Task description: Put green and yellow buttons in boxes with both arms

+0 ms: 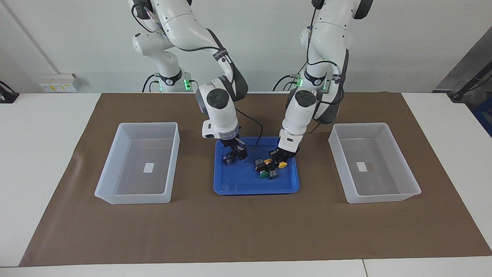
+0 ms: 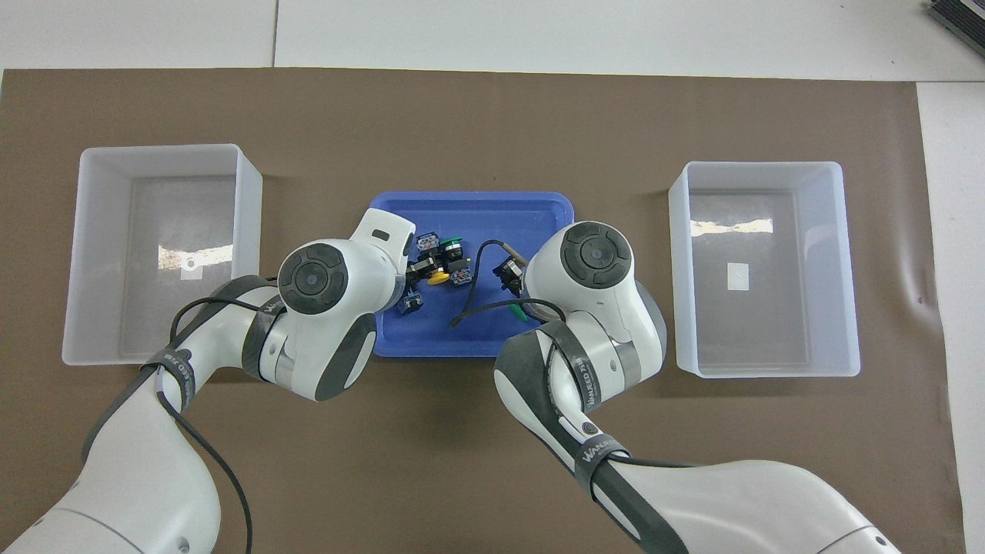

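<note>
The buttons look light, rigid and small: hard plastic, blocky dark bodies w/ round mushroom caps. Caps are smooth and domed, so probably slippery; the squared body likely gives flatter faces for a pinch. Being so light, they would prob. skid or tip on the tray if nudged.

All lie in the blue tray at mid-table, between two clear plastic boxes, both w/ nothing in them but a white label.

Left gripper is down in the tray at the left arm's end, closing on a yellow button, its cap sticking out below the fingers. Just beside it sits a cluster: a green button, a second yellow-capped one and a small blue-faced block, all touching or nearly so.

Right gripper is low over the tray's other end, jaws wide, at a dark block w/ blue face; whether it touches can't be told. Overhead, a green cap peeks from under that arm.
</note>
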Available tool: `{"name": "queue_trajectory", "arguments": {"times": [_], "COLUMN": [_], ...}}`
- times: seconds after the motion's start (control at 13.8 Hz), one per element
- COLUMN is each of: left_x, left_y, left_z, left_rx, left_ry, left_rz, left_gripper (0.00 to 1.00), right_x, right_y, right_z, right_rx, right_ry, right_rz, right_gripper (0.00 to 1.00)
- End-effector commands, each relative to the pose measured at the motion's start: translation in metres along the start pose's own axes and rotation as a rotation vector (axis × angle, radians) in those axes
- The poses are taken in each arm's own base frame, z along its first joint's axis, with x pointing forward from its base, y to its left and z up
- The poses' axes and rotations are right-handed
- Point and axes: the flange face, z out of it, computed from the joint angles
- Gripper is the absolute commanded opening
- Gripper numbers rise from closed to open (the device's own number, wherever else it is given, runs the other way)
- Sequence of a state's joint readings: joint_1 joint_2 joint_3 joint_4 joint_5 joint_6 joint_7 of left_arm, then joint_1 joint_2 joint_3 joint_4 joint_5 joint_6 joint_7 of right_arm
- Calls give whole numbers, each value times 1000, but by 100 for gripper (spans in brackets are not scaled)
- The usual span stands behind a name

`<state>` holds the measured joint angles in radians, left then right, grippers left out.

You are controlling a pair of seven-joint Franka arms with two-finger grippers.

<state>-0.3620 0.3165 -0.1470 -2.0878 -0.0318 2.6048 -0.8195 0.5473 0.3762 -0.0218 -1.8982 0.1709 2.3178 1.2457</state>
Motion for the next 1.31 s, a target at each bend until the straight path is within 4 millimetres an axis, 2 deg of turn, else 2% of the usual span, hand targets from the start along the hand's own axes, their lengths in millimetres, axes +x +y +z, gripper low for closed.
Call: {"name": "queue_trajectory", "arguments": {"times": [0.0, 0.22, 0.51, 0.58, 0.73, 0.8, 0.94, 1.02, 1.16, 1.24], "left_x": [11, 33, 74, 86, 119, 141, 173, 187, 210, 219], "left_y": [-7, -5, -1, -6, -21, -34, -65, -86, -130, -151], "left_z": [5, -10, -53, -66, -98, -117, -142, -147, -150, -152], "left_rx": [-9, -15, 12, 18, 23, 27, 41, 46, 49, 53], "left_ry": [11, 27, 10, 8, 16, 14, -1, 1, 1, 2], "left_rz": [-22, -40, -69, -75, -73, -63, 19, 55, 120, 157], "left_gripper": [0, 0, 0, 0, 0, 0, 0, 0, 0, 0], "right_x": [1, 12, 17, 17, 18, 19, 19, 23, 40, 42], "right_y": [-3, -4, 11, 11, 11, 10, 4, -2, -10, -12], "right_z": [-1, -1, 13, 13, 12, 11, 2, -12, -52, -74], "right_rx": [42, 90, 61, 63, 63, 59, 68, 57, 44, 45], "right_ry": [16, 34, 29, 30, 31, 27, 25, 15, 3, -1], "right_rz": [-4, 28, 33, 32, 27, 34, 35, 37, 51, 45], "right_gripper": [100, 100, 100, 91, 17, 0, 0, 0, 0, 0]}}
